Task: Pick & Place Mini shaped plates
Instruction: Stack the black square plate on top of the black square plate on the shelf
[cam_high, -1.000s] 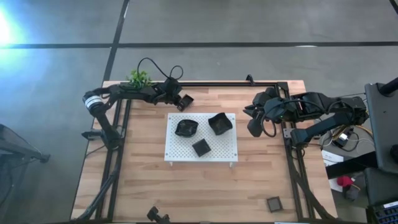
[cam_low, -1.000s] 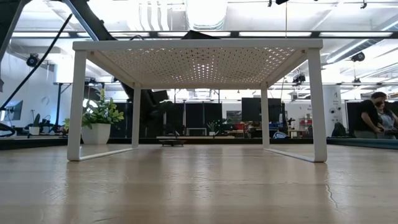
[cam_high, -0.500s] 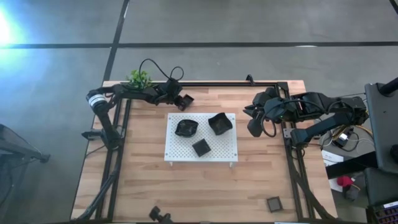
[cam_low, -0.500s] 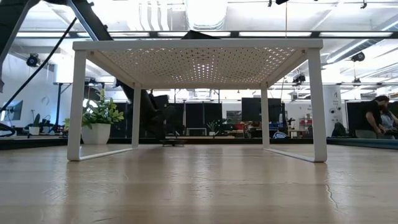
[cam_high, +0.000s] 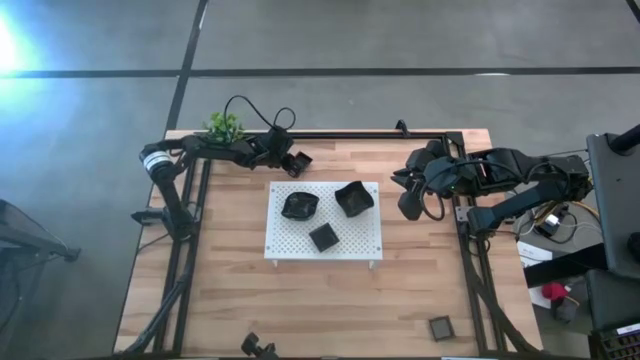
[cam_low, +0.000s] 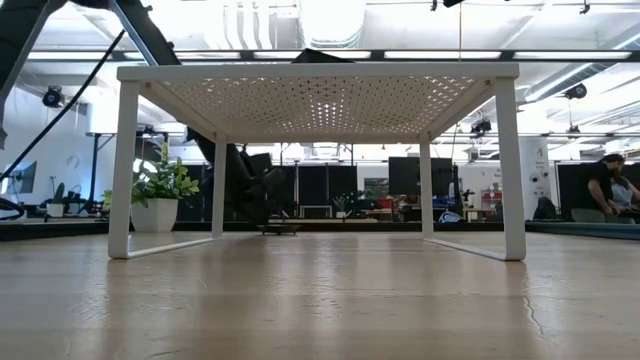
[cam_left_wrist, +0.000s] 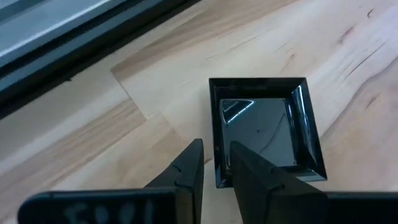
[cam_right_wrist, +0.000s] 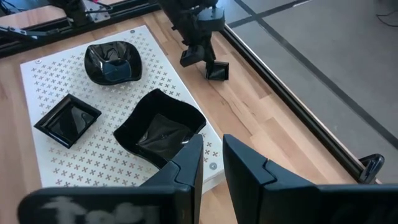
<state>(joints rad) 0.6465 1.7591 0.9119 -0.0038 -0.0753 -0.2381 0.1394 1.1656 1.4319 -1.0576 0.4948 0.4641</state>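
Observation:
A small black square plate lies flat on the wood at the table's far left. My left gripper is low over it and open, slanting down, its fingers on either side of one rim. The low view shows them behind the board's legs. A rounded plate, a wavy-edged plate and a small square plate rest on the white perforated board. My right gripper hangs raised right of the board, open, with nothing between its fingers. My left gripper straddles the square plate's rim, one finger outside it and one over the plate's hollow, coming slanting down from the table's left. Whether a finger touches the rim, I cannot tell. The plate sits flat on the table.
A potted green plant stands at the far left corner, close behind my left arm. Another small dark dish lies near the front right corner. Black frame rails run along the far edge. People are in the room behind.
My left gripper has opened over the square plate at the far left. The plate lies in the same place on the table. The right arm and the plates on the board have kept still.

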